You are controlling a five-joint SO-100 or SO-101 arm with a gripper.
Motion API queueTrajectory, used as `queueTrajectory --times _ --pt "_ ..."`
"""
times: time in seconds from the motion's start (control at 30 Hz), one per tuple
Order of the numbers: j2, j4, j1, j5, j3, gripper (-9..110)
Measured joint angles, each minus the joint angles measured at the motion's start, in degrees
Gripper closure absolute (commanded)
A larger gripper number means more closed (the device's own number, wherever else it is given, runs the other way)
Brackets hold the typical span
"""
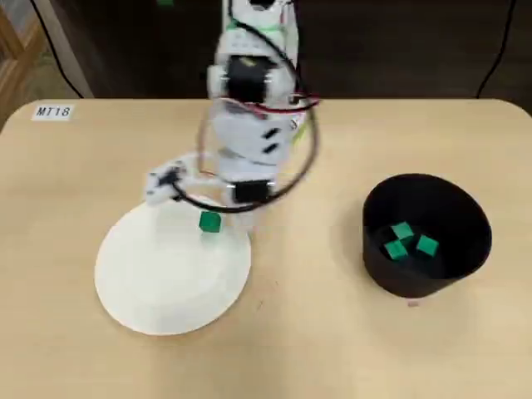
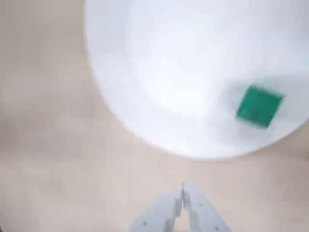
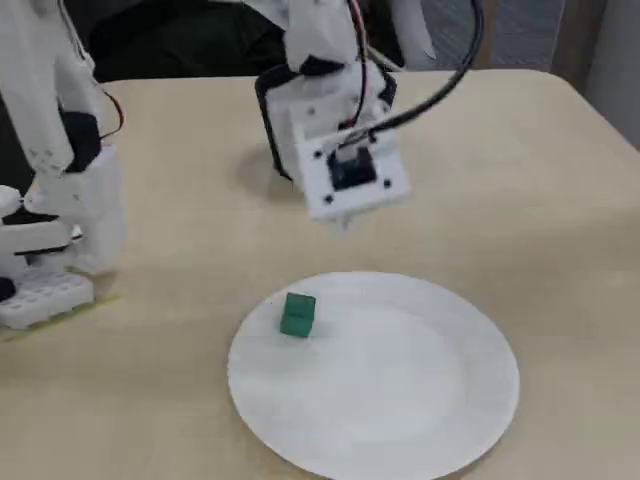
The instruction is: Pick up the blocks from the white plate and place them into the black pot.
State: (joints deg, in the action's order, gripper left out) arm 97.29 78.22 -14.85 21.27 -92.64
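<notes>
One green block (image 1: 209, 222) lies on the white plate (image 1: 158, 287), near its rim. Three blocks (image 1: 407, 241) sit inside the black pot (image 1: 426, 235), well apart on the bench (image 1: 316, 349). The jaws (image 2: 182, 192) appear closed and empty, though the wrist view is blurred.

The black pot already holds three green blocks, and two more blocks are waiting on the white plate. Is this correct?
Not quite. The black pot does hold three green blocks, but the overhead view shows only one block waiting on the white plate, near its rim, not two.
</notes>
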Motion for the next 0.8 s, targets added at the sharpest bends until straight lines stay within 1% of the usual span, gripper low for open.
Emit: queueTrajectory --times 0.33,0.5,0.7,0.8 --pt "-0.1 9.0 -8.4 2.3 0.7 104" --pt "-0.8 14.6 -9.7 3.0 0.7 104" --pt "-0.1 15.7 -9.6 2.5 -2.1 104" --pt "1.8 13.8 -8.3 1.1 -5.4 104"
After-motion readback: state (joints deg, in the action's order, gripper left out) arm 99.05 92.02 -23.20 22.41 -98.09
